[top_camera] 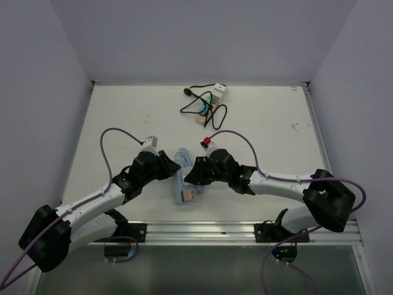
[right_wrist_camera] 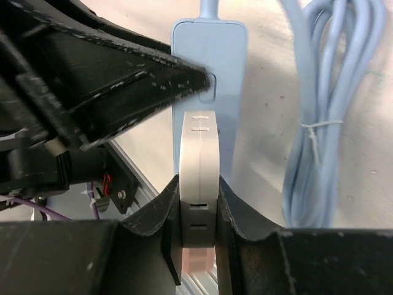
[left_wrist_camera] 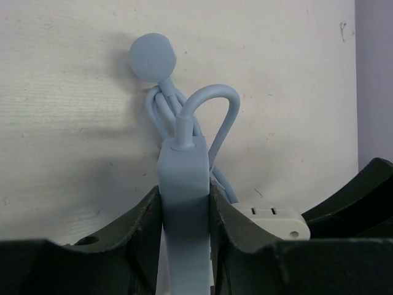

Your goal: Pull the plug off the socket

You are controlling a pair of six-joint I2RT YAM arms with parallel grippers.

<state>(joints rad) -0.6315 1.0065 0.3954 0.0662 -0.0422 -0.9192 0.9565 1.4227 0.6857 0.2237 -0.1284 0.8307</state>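
Near the front edge, the left pincer (left_wrist_camera: 184,206) is clamped on a light blue power strip (right_wrist_camera: 212,55), and the right pincer (right_wrist_camera: 199,200) is clamped on a white adapter (right_wrist_camera: 199,141) sitting against it. The cream power strip (top_camera: 206,115), with its black cord (top_camera: 191,106), lies well apart at the far side of the tabletop (top_camera: 270,141).

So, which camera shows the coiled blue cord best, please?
Right wrist: the coiled blue cord runs down its right side, tie visible. Left wrist shows a few loops beyond the blue strip; top external, only a small glimpse.
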